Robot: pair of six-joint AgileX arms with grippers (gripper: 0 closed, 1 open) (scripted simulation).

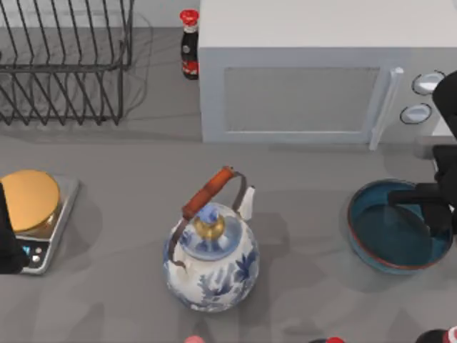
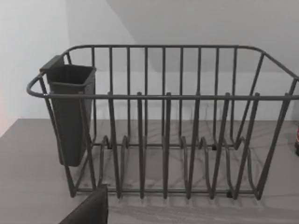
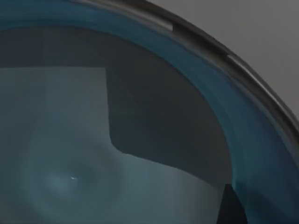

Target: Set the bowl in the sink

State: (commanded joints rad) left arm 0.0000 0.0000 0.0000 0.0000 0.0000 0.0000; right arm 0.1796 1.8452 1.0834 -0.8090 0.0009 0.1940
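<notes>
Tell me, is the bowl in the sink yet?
Not yet. The bowl sits on the table at its right side. My right tool is over the bowl's rim, so grabbing is in hand. Lifting and setting it down are left.

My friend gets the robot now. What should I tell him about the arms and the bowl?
Right gripper: low over the bowl, at its right side; whether it grips can't be told.
Left arm: parked at the table's left edge, beside the scale.
The bowl stands on the table at the right, in front of the microwave.
Done: the approach to the bowl.
Left: grasp it, lift it, set it in the sink.
</notes>
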